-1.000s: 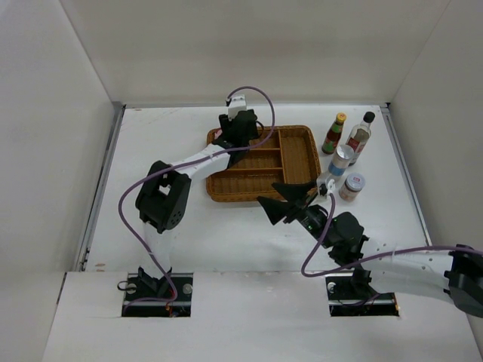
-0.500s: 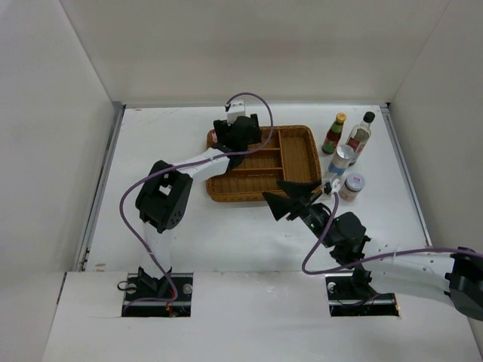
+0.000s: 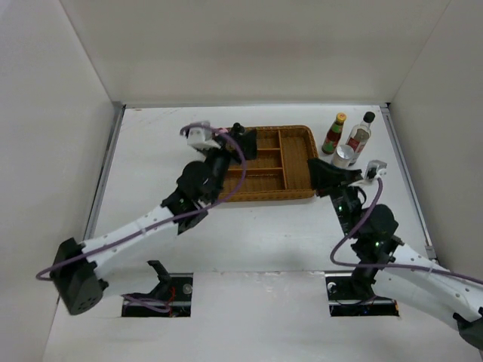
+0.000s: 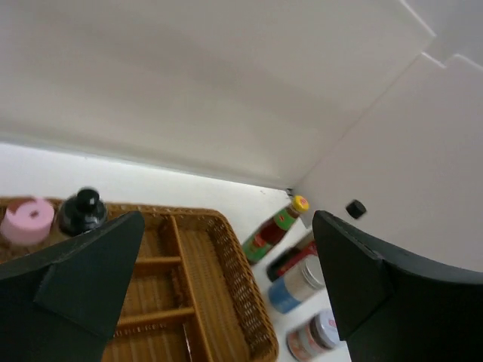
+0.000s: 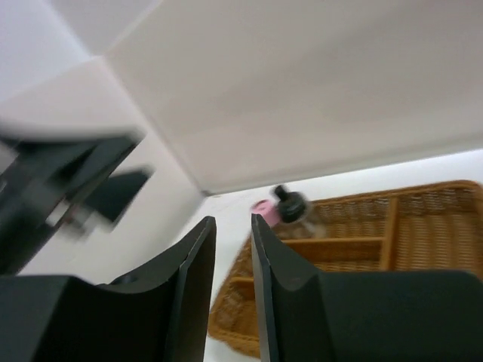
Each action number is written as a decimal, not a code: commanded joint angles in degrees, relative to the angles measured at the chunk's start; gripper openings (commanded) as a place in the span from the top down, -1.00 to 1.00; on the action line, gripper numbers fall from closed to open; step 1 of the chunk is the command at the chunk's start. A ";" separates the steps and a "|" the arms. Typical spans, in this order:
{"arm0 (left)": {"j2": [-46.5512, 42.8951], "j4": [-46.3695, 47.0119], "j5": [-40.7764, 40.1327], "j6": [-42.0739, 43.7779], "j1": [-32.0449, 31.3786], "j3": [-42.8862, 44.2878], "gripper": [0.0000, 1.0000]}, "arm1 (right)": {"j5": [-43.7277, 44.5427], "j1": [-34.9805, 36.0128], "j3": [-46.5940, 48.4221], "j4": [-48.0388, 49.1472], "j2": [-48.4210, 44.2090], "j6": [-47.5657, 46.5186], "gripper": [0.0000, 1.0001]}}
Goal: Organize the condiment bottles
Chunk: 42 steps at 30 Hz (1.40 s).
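While my left gripper (image 4: 226, 226) gapes wide and empty over the wicker tray (image 3: 272, 197), the right gripper (image 5: 232, 222), nearly closed on apparently nothing, sits nearest the upright silver-lidded jar (image 3: 343, 156), just right of the tray.

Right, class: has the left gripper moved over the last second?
Yes. In the top view the left gripper has risen well up, still appearing at the wicker tray's far left corner.
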 commanded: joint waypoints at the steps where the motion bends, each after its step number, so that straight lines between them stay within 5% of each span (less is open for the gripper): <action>1: -7.43 1.84 -5.88 -3.61 -2.89 -13.37 -0.86 | 7.09 -4.51 11.11 -19.79 3.04 -0.48 0.35; 5: -23.85 -2.81 -10.54 -6.60 -5.71 -28.23 -0.48 | 11.32 -10.93 20.97 -34.74 9.37 0.13 0.01; 9: -40.04 -12.29 -16.69 -12.57 -8.17 -39.76 -0.45 | 14.83 -15.94 25.46 -42.41 13.95 0.22 -0.55; 13: -45.17 -14.60 -19.52 -13.73 -6.25 -44.08 -0.63 | 15.73 -22.97 28.19 -50.31 19.21 1.53 -1.00; 19: -42.01 -11.18 -16.72 -14.34 0.42 -48.13 -0.94 | 8.35 -32.55 30.57 -54.73 26.86 3.12 -1.00; 23: -42.88 -10.21 -11.26 -14.87 2.28 -49.09 -0.95 | 2.55 -36.08 32.32 -52.62 31.43 1.89 -1.00; 39: -38.49 -2.56 -11.17 -15.31 2.37 -51.65 -0.99 | -3.44 -41.88 37.77 -44.97 46.82 -0.48 -0.99; 42: -38.93 -2.47 -11.25 -15.13 1.93 -51.65 -0.99 | -3.53 -41.71 38.48 -43.92 48.67 -0.75 -0.71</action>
